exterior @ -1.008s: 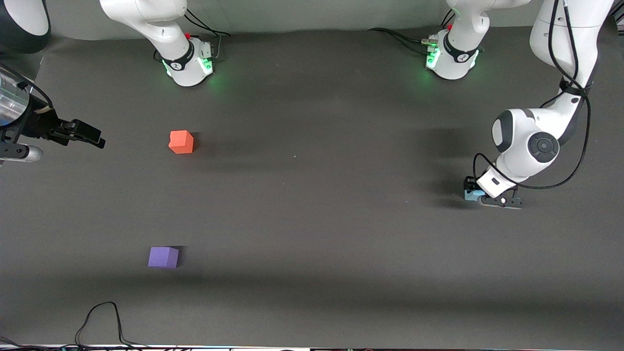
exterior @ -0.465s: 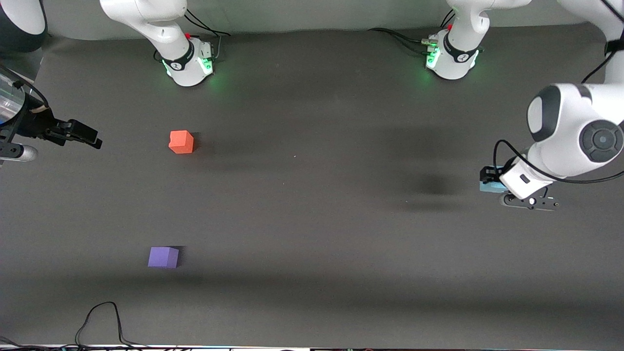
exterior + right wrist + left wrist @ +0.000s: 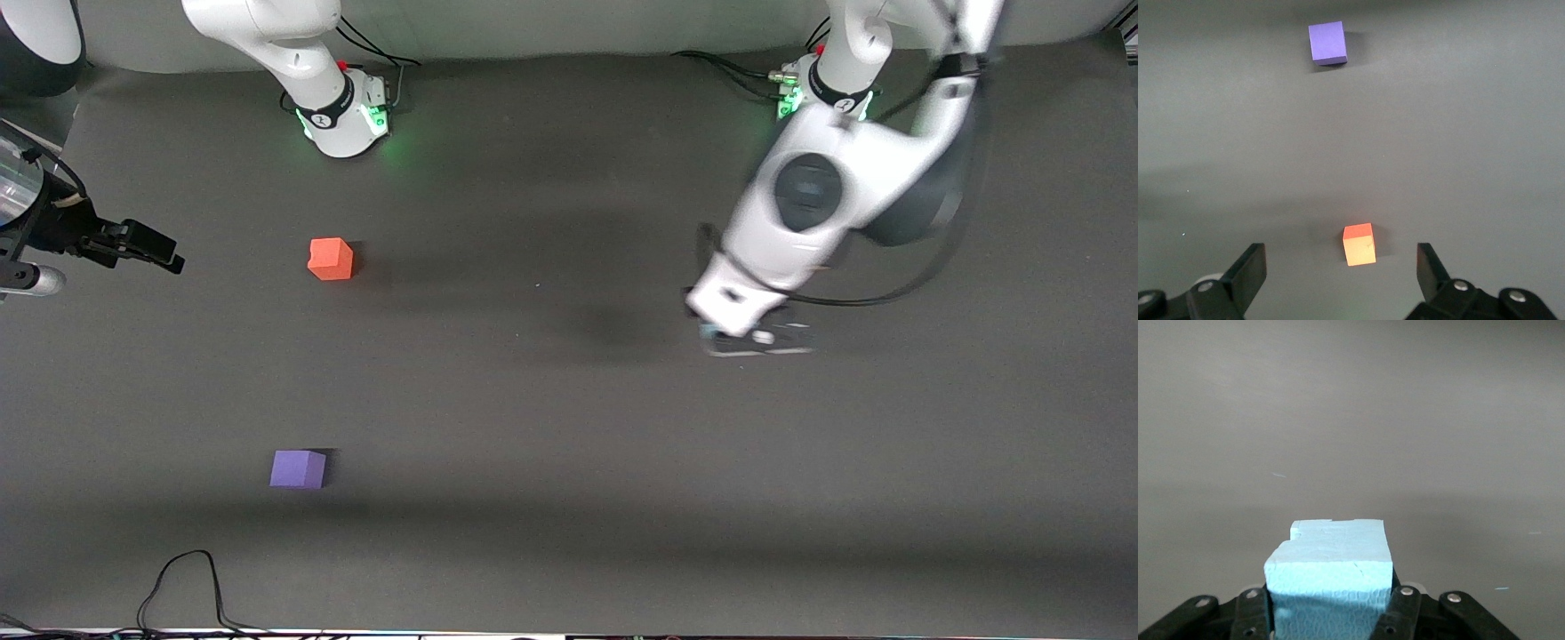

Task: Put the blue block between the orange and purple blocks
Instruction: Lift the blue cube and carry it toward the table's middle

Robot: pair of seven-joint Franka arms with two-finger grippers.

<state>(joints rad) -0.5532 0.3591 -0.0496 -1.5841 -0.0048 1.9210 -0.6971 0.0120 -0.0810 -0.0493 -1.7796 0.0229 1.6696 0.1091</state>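
Observation:
My left gripper (image 3: 714, 337) is shut on the light blue block (image 3: 1331, 570) and holds it in the air over the middle of the table, toward the left arm's end. In the left wrist view the block fills the space between the black fingers (image 3: 1403, 608). The orange block (image 3: 331, 259) sits on the table toward the right arm's end. The purple block (image 3: 298, 468) lies nearer to the front camera than the orange one. My right gripper (image 3: 164, 251) is open and empty, waiting beside the orange block; its wrist view shows the orange (image 3: 1359, 244) and purple (image 3: 1327, 43) blocks.
The dark grey mat (image 3: 551, 427) covers the table. The two arm bases (image 3: 342, 111) (image 3: 822, 102) stand along the top edge. A black cable (image 3: 182, 582) loops at the mat's front edge, nearer to the camera than the purple block.
My left gripper has lifted the blue block off the table at the left arm's end and swung it toward the middle. The right gripper has barely moved.

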